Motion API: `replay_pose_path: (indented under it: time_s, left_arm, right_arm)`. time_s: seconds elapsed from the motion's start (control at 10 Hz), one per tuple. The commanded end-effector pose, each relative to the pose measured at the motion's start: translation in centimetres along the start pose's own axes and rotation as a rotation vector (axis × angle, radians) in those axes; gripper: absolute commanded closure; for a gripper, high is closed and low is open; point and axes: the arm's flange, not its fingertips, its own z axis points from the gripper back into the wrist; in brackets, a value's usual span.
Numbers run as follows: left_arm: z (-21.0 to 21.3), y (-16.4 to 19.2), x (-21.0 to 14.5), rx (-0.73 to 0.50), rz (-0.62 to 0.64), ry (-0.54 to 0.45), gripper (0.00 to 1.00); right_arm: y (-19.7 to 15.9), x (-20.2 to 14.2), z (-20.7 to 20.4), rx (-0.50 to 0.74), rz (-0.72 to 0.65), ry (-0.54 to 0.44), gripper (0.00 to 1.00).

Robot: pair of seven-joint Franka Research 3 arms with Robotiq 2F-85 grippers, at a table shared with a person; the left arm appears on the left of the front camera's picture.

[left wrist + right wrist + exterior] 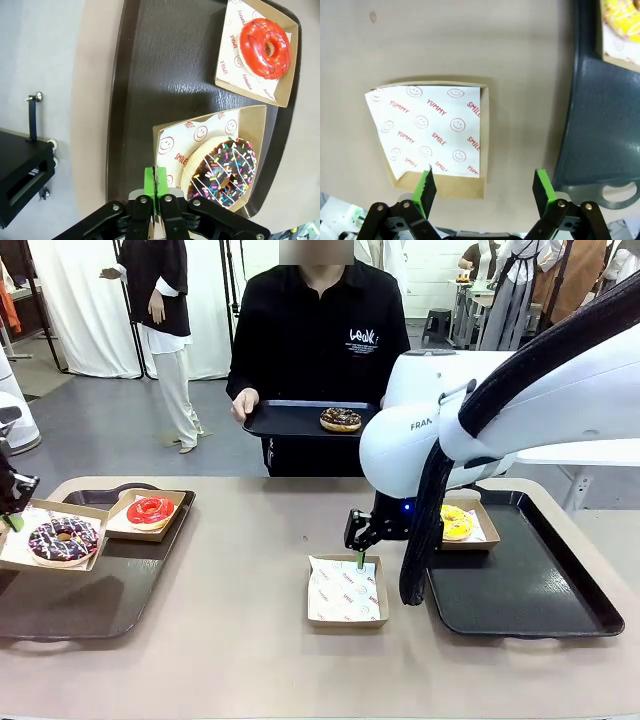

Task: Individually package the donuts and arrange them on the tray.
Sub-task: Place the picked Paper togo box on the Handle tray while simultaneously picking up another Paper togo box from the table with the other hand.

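A chocolate donut with coloured sprinkles (63, 540) (225, 172) is in a paper-lined box (200, 132) held above the left part of the brown tray (90, 605). My left gripper (14, 522) (156, 182) is shut on that box's rim. The red donut (151, 510) (265, 41) lies boxed beside it. My right gripper (360, 558) (484, 189) hangs open over an empty lined box (346, 590) (437, 132) at mid-table. The yellow donut (455, 523) (620, 15) sits boxed on the black tray (520, 590) (600, 125). A person holds a small tray (280, 420) with a chocolate donut (341, 419).
The person stands at the table's far edge behind the small tray. Most of the black tray on the right is bare, as is the front half of the brown tray. Bare tabletop (240, 570) lies between the two trays around the empty box.
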Motion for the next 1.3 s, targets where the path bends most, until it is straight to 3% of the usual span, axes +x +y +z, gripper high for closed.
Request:
replay_pose_path:
  time_s: [0.0, 0.5, 1.2]
  left_arm:
    - [-1.4, -1.0, 0.2, 0.009, -0.019, -0.002, 0.99]
    - [-3.2, -2.3, -0.8, -0.001, -0.201, 0.092, 0.99]
    - [-4.8, -2.0, -1.4, 0.019, -0.184, 0.072, 0.99]
  right_arm:
    - [0.3, 0.2, -1.4, -0.011, 0.021, -0.021, 0.00]
    - [0.9, 0.6, -3.4, -0.025, 0.068, 0.026, 0.00]
    - [1.6, 0.5, -4.9, -0.039, 0.085, 0.004, 0.00]
